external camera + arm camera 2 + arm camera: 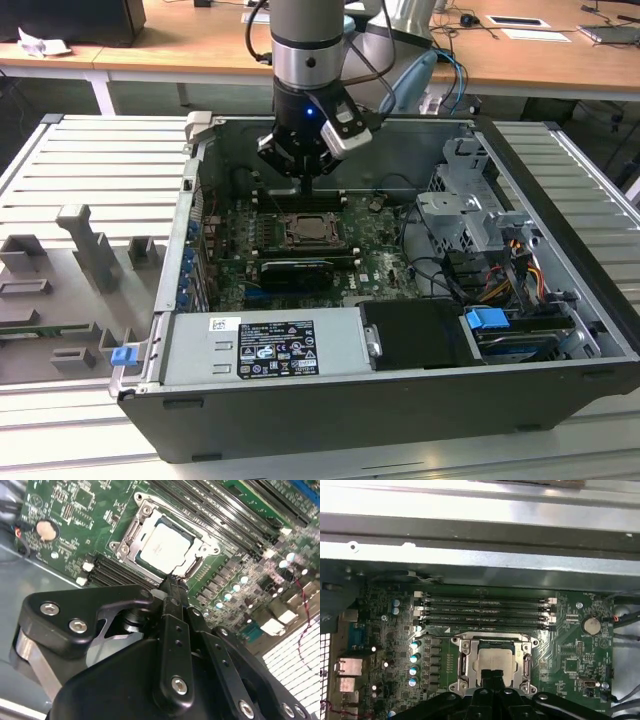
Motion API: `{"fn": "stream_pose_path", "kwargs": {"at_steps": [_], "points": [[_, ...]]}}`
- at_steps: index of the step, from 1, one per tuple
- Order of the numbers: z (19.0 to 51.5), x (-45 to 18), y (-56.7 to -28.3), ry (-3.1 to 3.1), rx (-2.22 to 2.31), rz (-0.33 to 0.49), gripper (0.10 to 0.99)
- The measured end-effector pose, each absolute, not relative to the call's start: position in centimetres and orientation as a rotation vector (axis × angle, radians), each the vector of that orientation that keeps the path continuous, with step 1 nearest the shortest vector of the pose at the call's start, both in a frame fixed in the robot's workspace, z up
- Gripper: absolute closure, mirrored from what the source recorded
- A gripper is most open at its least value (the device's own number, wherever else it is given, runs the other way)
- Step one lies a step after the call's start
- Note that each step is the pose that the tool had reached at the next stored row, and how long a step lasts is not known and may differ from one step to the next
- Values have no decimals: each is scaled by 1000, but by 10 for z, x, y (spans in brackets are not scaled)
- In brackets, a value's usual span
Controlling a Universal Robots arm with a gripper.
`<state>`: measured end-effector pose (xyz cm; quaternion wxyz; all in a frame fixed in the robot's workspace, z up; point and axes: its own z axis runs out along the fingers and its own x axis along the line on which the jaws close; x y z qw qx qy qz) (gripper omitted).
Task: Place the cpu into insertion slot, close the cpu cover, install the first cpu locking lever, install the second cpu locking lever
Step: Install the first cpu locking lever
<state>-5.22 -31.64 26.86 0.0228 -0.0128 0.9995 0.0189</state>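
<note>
The cpu (165, 547) is seen seated in the slot (116, 546), with the cover (466, 662) folded down around it. Whether the levers are latched cannot be told. The arm (305, 50) is held upright over the socket, its end effector (172, 584) pressed closed, nothing gripped.

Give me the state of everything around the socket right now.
cpu: seated in the insertion slot, metal top up.
cpu cover: down flat over the cpu, framing it.
gripper: shut, empty, tips by the slot's edge.
computer case: side open.
</note>
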Motion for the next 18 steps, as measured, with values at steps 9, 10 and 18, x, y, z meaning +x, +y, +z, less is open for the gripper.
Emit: {"fn": "stream_pose_path", "kwargs": {"at_steps": [9, 10, 18], "points": [[268, -58, -316, 3125, 48, 59, 980], [267, -67, -316, 3124, 48, 59, 980], [266, -84, -316, 3142, 25, 86, 980]]}}
